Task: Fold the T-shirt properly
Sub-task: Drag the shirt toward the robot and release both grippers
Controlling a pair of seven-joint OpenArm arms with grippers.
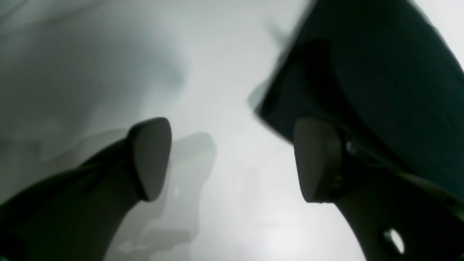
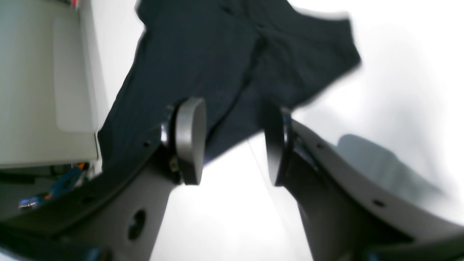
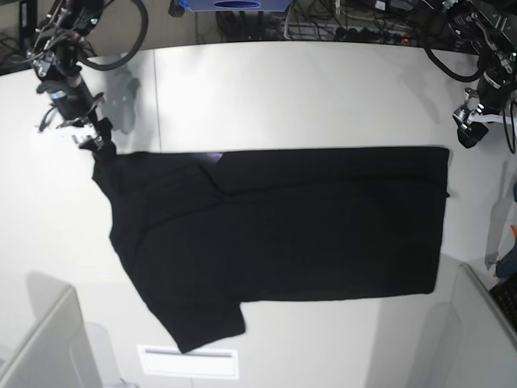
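Base view: the black T-shirt (image 3: 283,234) is lying flat across the middle of the white tabletop (image 3: 307,89), and imo it's had one lengthwise fold so far. The top edge runs straight, a tiny bit of purple (image 3: 212,157) pokes out near it, and one sleeve (image 3: 198,323) sticks out toward the front. So I'd guess sleeve tuck + crosswise folds are still to do.

Left gripper (image 1: 232,159) is wide open, nothing between the pads, just beside the shirt's corner. Right gripper (image 2: 233,145) is also open and empty, over the shirt's edge at the other end; can't tell if it's touching the cloth.

Tabletop is pale w/ a seam (image 3: 155,97). Cables (image 3: 339,20) are piled behind it, grey dividers (image 3: 48,347) at the front corners.
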